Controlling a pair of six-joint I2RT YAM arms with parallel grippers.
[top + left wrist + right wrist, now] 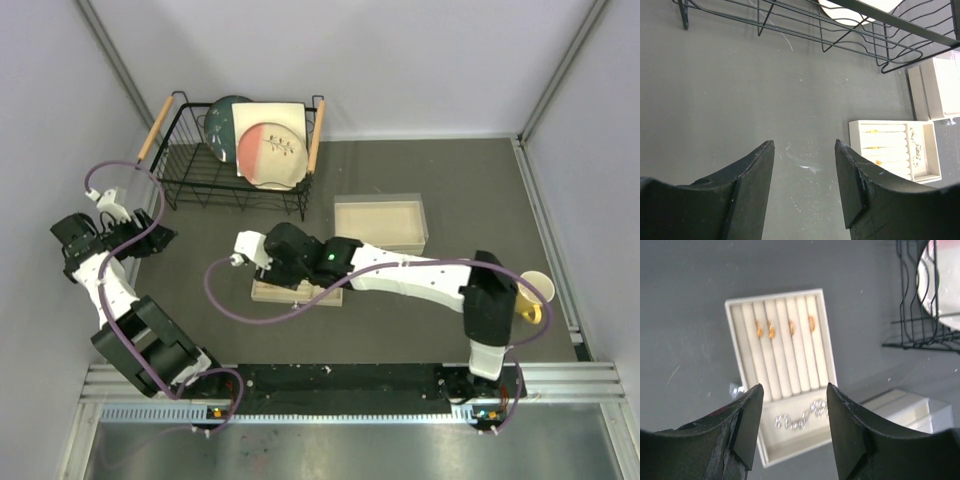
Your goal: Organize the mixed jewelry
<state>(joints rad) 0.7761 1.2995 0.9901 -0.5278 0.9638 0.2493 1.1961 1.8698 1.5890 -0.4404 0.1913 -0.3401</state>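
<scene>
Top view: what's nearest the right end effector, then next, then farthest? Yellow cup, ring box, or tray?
1. Ring box, just below the right end effector.
2. Tray, behind, to its right.
3. Yellow cup, far right.

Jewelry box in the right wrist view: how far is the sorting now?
Done: four gold rings sit in the roll slots of the jewelry box, and the silver pieces lie in its end compartment. In hand: nothing; the right gripper and left gripper are open and empty. Left: perhaps one small shiny bit on the table beside the box; it is too blurred to be sure.
</scene>
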